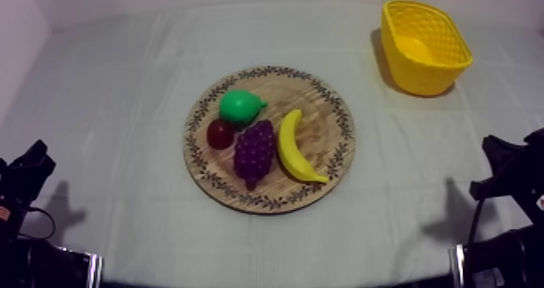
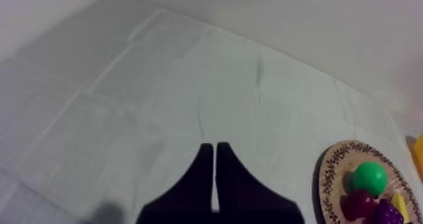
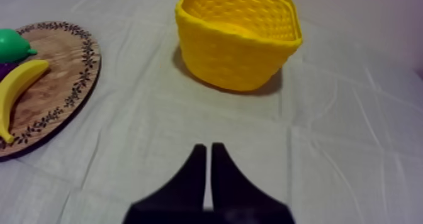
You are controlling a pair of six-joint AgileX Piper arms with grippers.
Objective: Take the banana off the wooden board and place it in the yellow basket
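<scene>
One banana: lying on the wooden board, just beside the grapes, ahead-left of my right hand. One yellow basket: standing ahead of that hand. Both hands (my left hand included): hanging clenched, gripping nothing.

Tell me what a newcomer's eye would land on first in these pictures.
The round wooden board in the middle of the table, crowded with a banana, purple grapes, a green pear and a small red fruit, draws the eye first. Next comes the bright yellow basket, standing empty at the far right, apart from the board.
</scene>
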